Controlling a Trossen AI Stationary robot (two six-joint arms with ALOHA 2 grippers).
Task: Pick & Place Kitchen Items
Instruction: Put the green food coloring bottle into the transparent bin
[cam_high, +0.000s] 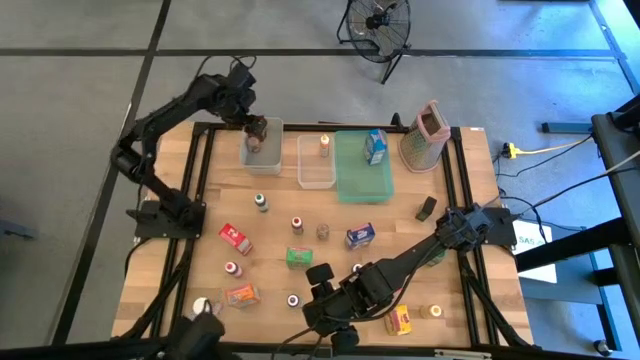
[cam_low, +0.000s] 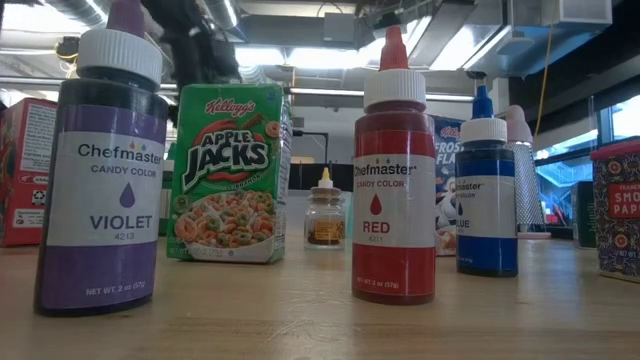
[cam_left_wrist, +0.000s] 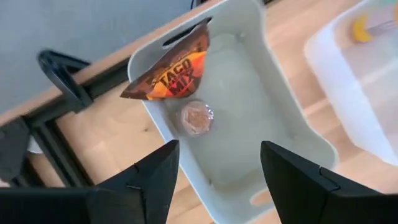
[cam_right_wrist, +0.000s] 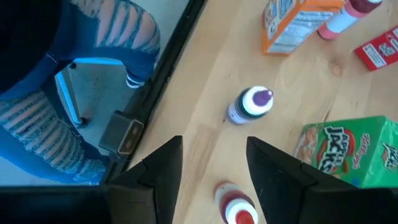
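Two items already lie in the grey bin (cam_left_wrist: 292, 134) at the table's far left, about 11 o'clock on the high view: a taco mix packet (cam_left_wrist: 171, 65) leaning on the bin's wall and a small round-lidded jar (cam_left_wrist: 197, 117) just beside it on the bin floor. The left hand (cam_left_wrist: 217, 177) hangs directly above them, fingers apart and empty, so I judge a drop is just done on that side and the left arm's next move is to lift clear and go for another piece. The other kitchen items lie scattered over the near half of the table (cam_high: 470, 190): violet bottle (cam_right_wrist: 250, 104), red bottle (cam_right_wrist: 235, 206), Apple Jacks box (cam_right_wrist: 348, 152), an orange box (cam_right_wrist: 291, 25), plus small jars and packets from 6 to 8 o'clock on the high view. The right hand (cam_right_wrist: 208, 171) is high over the near edge, around 6 o'clock, fingers parted with nothing between them; the violet bottle stands just ahead of it and the red bottle nearer, slightly off line. The step in hand there looks like an approach to a pick. Next call: settle on one bottle, centre the fingers either side of its body, descend, close. Both bottles are upright, narrow and tall-capped, so a side nudge would likely topple them. A clear bin (cam_high: 315, 165), green tray (cam_high: 360, 180) and box grater (cam_high: 428, 135) lie from 12 to 1 o'clock.
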